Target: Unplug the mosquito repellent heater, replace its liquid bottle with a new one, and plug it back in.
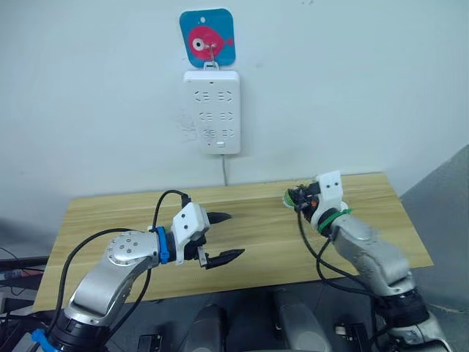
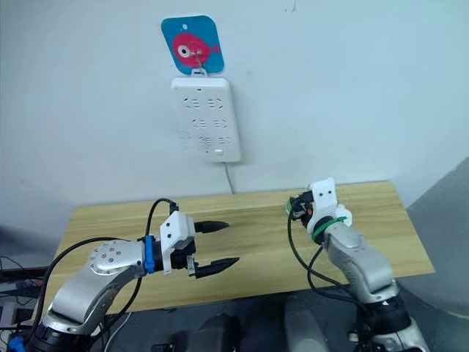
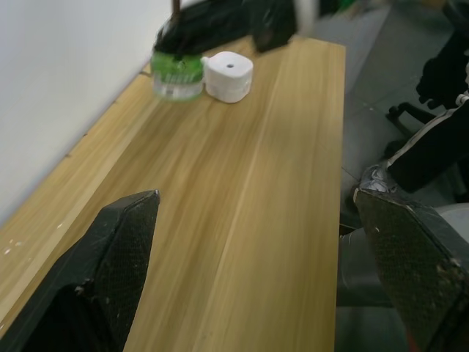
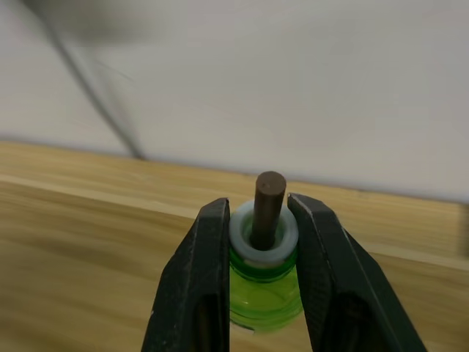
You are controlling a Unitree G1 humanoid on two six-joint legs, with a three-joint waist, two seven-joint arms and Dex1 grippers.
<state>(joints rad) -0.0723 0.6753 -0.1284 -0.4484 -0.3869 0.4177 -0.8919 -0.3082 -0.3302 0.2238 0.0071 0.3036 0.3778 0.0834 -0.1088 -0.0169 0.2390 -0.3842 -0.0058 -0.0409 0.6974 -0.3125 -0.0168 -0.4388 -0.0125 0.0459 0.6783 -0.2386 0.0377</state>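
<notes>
A green liquid bottle (image 4: pixel 264 287) with a white collar and a dark wick stands upright between the fingers of my right gripper (image 4: pixel 258 220), which is shut on its neck. This is near the back right of the wooden table (image 1: pixel 264 227), close to the wall. Right beside the bottle (image 3: pixel 177 75) sits the mosquito repellent heater (image 3: pixel 229 75), a small white unit with a round hole on top, resting unplugged on the table. My left gripper (image 1: pixel 236 235) hovers over the table's middle, open wide with nothing in it, pointing toward the bottle and heater.
A white multi-socket power strip (image 1: pixel 212 110) hangs on the wall above the table's back edge, under a blue tag with a pink fish (image 1: pixel 207 37). Its cable (image 1: pixel 225 170) drops behind the table. Black cables loop around both arms.
</notes>
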